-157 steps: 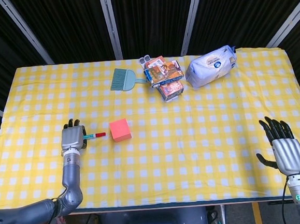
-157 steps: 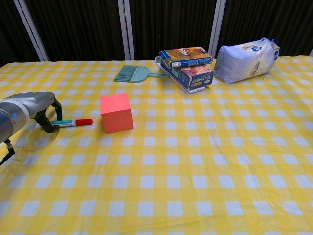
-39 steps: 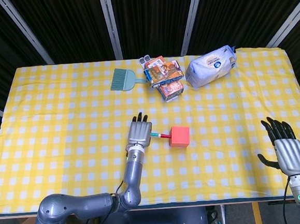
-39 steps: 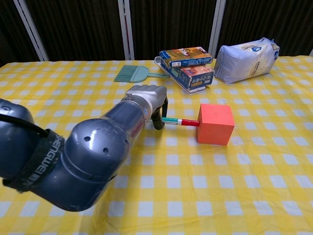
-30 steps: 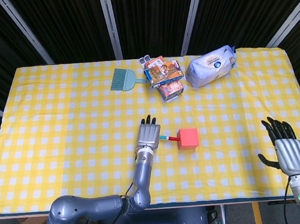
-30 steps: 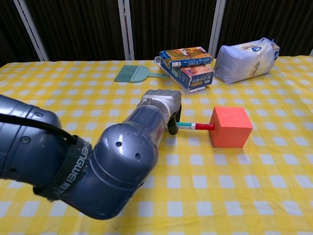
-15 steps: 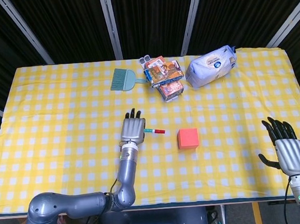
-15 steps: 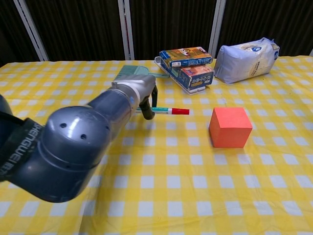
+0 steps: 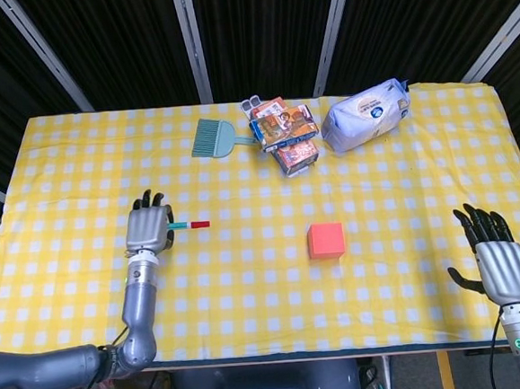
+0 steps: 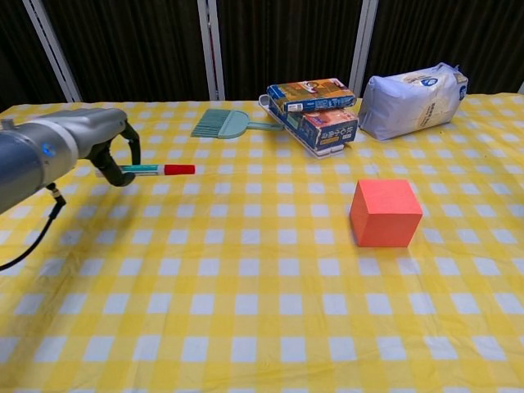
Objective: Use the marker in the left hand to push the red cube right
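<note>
The marker point(image 10: 151, 170) is gripped in the curled left hand point(image 9: 148, 228), well left of the red cube point(image 9: 326, 240), which looks light, stiff and best pushed low on its left face, while the right hand point(image 9: 499, 261) is held open and empty.

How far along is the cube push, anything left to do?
The push looks done: the red cube sits right of table centre, untouched. The left hand holds the marker well to the cube's left, tip pointing at it across a wide gap. The right hand rests open. Little seems left.
</note>
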